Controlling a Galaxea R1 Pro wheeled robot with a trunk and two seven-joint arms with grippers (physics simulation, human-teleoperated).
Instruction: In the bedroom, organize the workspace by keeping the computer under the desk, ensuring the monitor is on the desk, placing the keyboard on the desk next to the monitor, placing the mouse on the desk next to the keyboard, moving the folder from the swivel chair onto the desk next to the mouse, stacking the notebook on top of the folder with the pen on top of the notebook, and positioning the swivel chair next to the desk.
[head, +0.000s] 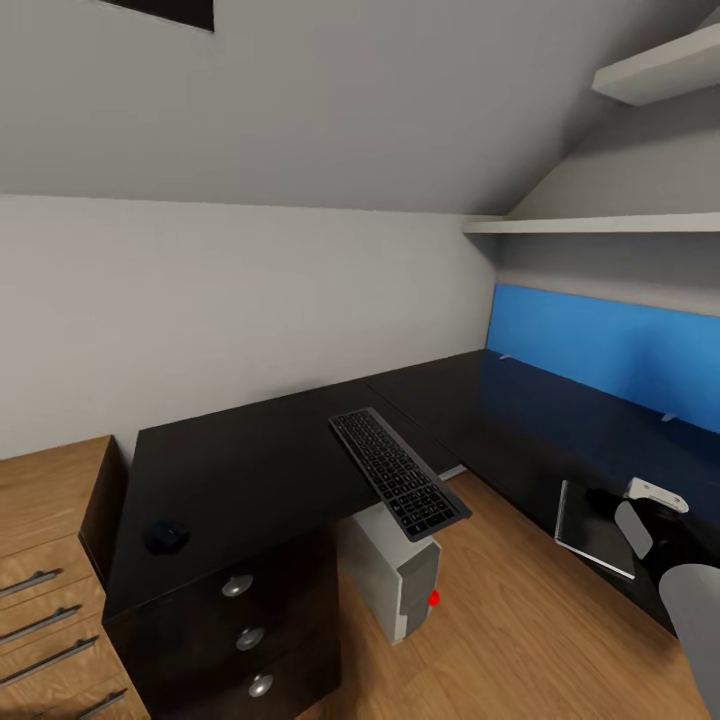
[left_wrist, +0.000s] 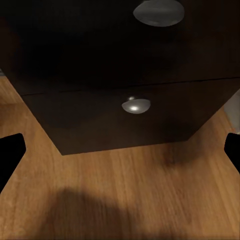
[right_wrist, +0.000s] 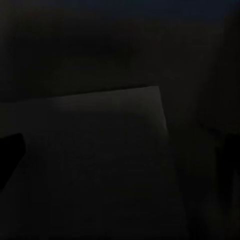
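Observation:
A black keyboard (head: 400, 472) lies askew on the black L-shaped desk (head: 250, 470), its near end hanging over the inner edge. Near the desk's left front corner sits a dark mouse (head: 166, 538). The grey computer tower (head: 395, 575) stands on the floor under the desk. On the desk's right wing lies a flat grey rectangle (head: 595, 530) (right_wrist: 95, 150), folder or notebook I cannot tell. My right gripper (head: 600, 498) (right_wrist: 120, 150) hovers open just over it. My left gripper (left_wrist: 120, 150) hangs open low in front of the desk drawers (left_wrist: 130, 107).
A wooden drawer unit (head: 50, 560) adjoins the desk's left end. A blue panel (head: 610, 350) backs the right wing, with white shelves (head: 600, 225) above. Wooden floor (head: 520, 640) spreads inside the L.

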